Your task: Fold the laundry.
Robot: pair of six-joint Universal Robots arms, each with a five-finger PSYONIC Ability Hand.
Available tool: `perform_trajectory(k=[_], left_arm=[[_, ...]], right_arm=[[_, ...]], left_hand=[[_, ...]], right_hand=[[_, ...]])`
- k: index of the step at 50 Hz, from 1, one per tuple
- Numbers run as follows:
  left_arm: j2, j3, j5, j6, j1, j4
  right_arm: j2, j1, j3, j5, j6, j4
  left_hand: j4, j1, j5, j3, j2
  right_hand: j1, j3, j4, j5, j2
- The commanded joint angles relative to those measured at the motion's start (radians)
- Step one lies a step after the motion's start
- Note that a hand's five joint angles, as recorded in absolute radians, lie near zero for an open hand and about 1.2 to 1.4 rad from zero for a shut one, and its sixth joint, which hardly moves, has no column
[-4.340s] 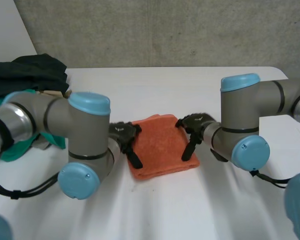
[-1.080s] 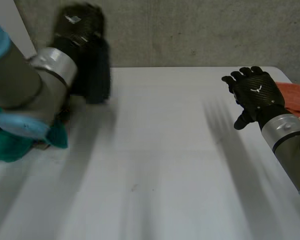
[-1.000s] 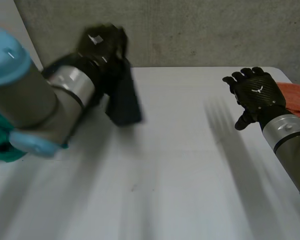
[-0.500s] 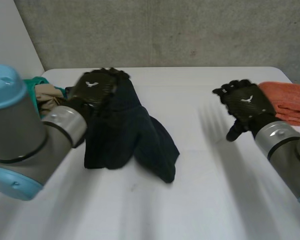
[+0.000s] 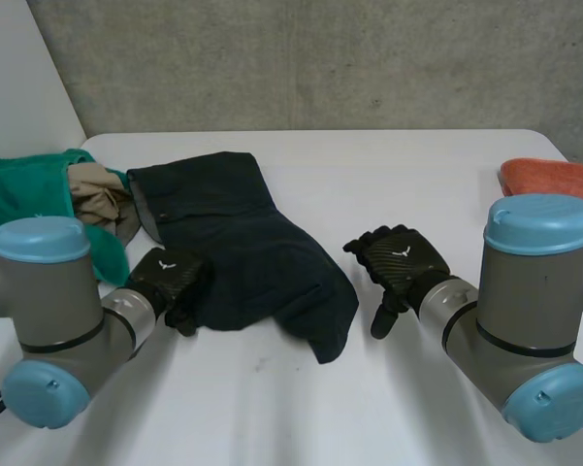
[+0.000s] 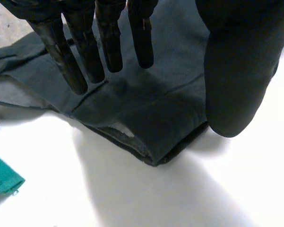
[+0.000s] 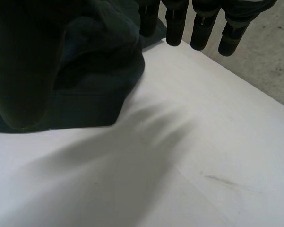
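Flanking dark garment (image 5: 242, 243), both uncurled: left hand (image 5: 168, 275) at corner, right hand (image 5: 398, 257) beside edge.

white table (image 5: 417, 175), grey wall (image 5: 369, 58)

The orange towel (image 5: 553, 177) is cut by the head view's edge and is partly behind the right arm (image 5: 534, 291). The green cloth (image 5: 29, 189) also runs off the edge, partly behind the left arm (image 5: 53, 301). The left hand (image 5: 170, 277) covers a part of the dark garment's (image 5: 242, 252) near edge.
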Motion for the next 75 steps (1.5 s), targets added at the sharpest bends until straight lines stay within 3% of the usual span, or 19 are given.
perform_trajectory(k=[1, 6, 15, 20, 24, 28, 32, 34, 40, 44, 45, 47, 51, 54, 59, 64, 69, 75], left_arm=[[-0.062, 0.048, -0.035, 0.001, -0.006, 0.029], [-0.097, 0.093, -0.081, 0.001, 0.000, 0.089], [-0.120, 0.310, -0.233, 0.108, 0.008, 0.200], [-0.065, 0.465, -0.239, 0.142, 0.006, 0.281], [0.026, 0.560, -0.158, 0.081, -0.044, 0.381], [0.058, 0.602, -0.052, -0.064, -0.139, 0.428], [0.037, 0.596, 0.112, -0.200, -0.225, 0.425], [-0.014, 0.574, 0.213, -0.265, -0.265, 0.404], [-0.132, 0.519, 0.367, -0.303, -0.320, 0.248], [-0.198, 0.504, 0.427, -0.286, -0.380, 0.116], [-0.207, 0.496, 0.444, -0.271, -0.394, 0.080], [-0.206, 0.490, 0.447, -0.250, -0.399, 0.053], [-0.148, 0.478, 0.419, -0.205, -0.389, 0.028], [-0.068, 0.452, 0.346, -0.199, -0.348, 0.017], [0.072, 0.343, 0.172, -0.196, -0.287, -0.006], [0.202, 0.121, -0.007, -0.184, -0.215, -0.036], [0.274, -0.074, -0.047, -0.119, -0.115, -0.040], [0.279, -0.242, -0.046, -0.006, -0.037, -0.043]], right_arm=[[-0.005, -0.011, 0.017, 0.001, -0.004, -0.018], [-0.006, -0.008, 0.021, 0.001, -0.015, -0.020], [-0.038, -0.011, 0.030, 0.004, -0.015, -0.021], [-0.094, -0.012, 0.043, 0.032, -0.013, -0.030], [-0.138, -0.012, 0.047, 0.059, -0.013, -0.056], [-0.186, -0.020, 0.044, 0.084, 0.001, -0.072], [-0.236, -0.087, 0.041, 0.093, 0.001, -0.081], [-0.262, -0.140, 0.033, 0.091, -0.003, -0.083], [-0.282, -0.247, -0.005, 0.087, 0.001, -0.081], [-0.281, -0.298, -0.025, 0.084, -0.004, -0.083], [-0.282, -0.305, -0.031, 0.082, -0.006, -0.081], [-0.281, -0.315, -0.037, 0.079, -0.009, -0.081], [-0.267, -0.310, -0.043, 0.073, -0.013, -0.073], [-0.249, -0.307, -0.033, 0.036, -0.045, -0.067], [-0.238, -0.301, -0.003, -0.051, -0.137, -0.024], [-0.244, -0.260, 0.043, -0.085, -0.211, 0.193], [-0.233, -0.178, 0.122, -0.094, -0.211, 0.283], [-0.232, -0.146, 0.276, -0.094, -0.211, 0.090]], left_hand=[[0.201, 0.199, 0.199, 0.204, 0.206], [0.943, 0.941, 0.941, 0.946, 0.948], [0.944, 0.942, 0.942, 0.947, 0.949], [0.944, 0.942, 0.942, 0.947, 0.949], [0.944, 0.942, 0.942, 0.947, 0.949], [0.944, 0.942, 0.942, 0.947, 0.949], [0.944, 0.942, 0.942, 0.947, 0.949], [0.944, 0.942, 0.942, 0.947, 0.949], [0.944, 0.942, 0.942, 0.947, 0.949], [0.482, 0.480, 0.480, 0.485, 0.487], [0.187, 0.185, 0.185, 0.190, 0.192], [0.012, 0.009, 0.010, 0.015, 0.017], [-0.051, -0.053, -0.053, -0.048, -0.046], [-0.054, -0.056, -0.056, -0.051, -0.049], [-0.048, -0.050, -0.050, -0.045, -0.043], [-0.033, -0.035, -0.035, -0.030, -0.028], [0.096, 0.093, 0.094, 0.099, 0.101], [0.246, 0.244, 0.244, 0.249, 0.251]], right_hand=[[-0.050, -0.037, -0.041, -0.048, -0.039], [-0.050, -0.037, -0.041, -0.048, -0.039], [-0.050, -0.037, -0.041, -0.048, -0.039], [-0.050, -0.037, -0.041, -0.048, -0.039], [-0.050, -0.037, -0.041, -0.048, -0.039], [-0.050, -0.037, -0.041, -0.048, -0.039], [-0.050, -0.037, -0.041, -0.048, -0.039], [-0.050, -0.037, -0.041, -0.048, -0.039], [-0.050, -0.037, -0.041, -0.048, -0.039], [-0.050, -0.037, -0.041, -0.048, -0.039], [-0.050, -0.037, -0.041, -0.048, -0.039], [-0.050, -0.037, -0.041, -0.048, -0.039], [-0.050, -0.037, -0.041, -0.048, -0.039], [-0.050, -0.037, -0.041, -0.048, -0.039], [-0.050, -0.037, -0.041, -0.048, -0.039], [-0.050, -0.037, -0.041, -0.048, -0.039], [0.098, 0.111, 0.107, 0.100, 0.109], [0.198, 0.211, 0.207, 0.200, 0.209]])
